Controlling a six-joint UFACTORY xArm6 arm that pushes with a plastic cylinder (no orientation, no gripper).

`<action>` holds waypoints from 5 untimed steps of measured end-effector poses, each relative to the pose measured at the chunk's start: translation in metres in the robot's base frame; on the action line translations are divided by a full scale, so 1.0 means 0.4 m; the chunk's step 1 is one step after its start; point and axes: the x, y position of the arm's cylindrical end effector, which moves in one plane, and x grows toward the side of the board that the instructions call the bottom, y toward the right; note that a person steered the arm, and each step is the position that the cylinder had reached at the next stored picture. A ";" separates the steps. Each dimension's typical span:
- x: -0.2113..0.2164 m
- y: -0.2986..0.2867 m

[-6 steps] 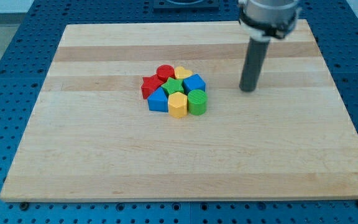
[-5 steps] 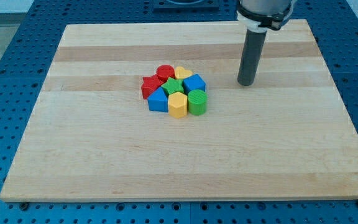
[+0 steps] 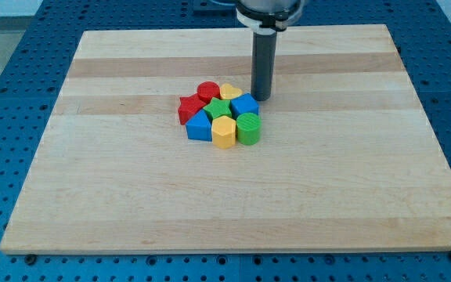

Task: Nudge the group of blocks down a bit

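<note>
A tight cluster of blocks sits just above the middle of the wooden board [image 3: 131,188]. It holds a red cylinder [image 3: 207,91], a red star-like block [image 3: 189,108], a yellow block [image 3: 230,92], a green block [image 3: 219,109], a blue cube [image 3: 245,104], a blue triangular block [image 3: 199,126], a yellow hexagonal block [image 3: 224,131] and a green cylinder [image 3: 248,128]. My tip [image 3: 261,98] stands at the cluster's upper right, just right of the yellow block and above the blue cube, very close to both.
The board lies on a blue perforated table [image 3: 6,102] that shows around all its edges.
My tip has moved left and slightly up, from well right of the cluster to its upper right edge. The blocks have not moved.
</note>
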 end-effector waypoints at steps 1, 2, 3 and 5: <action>-0.020 -0.017; -0.020 -0.059; -0.020 -0.086; -0.015 -0.060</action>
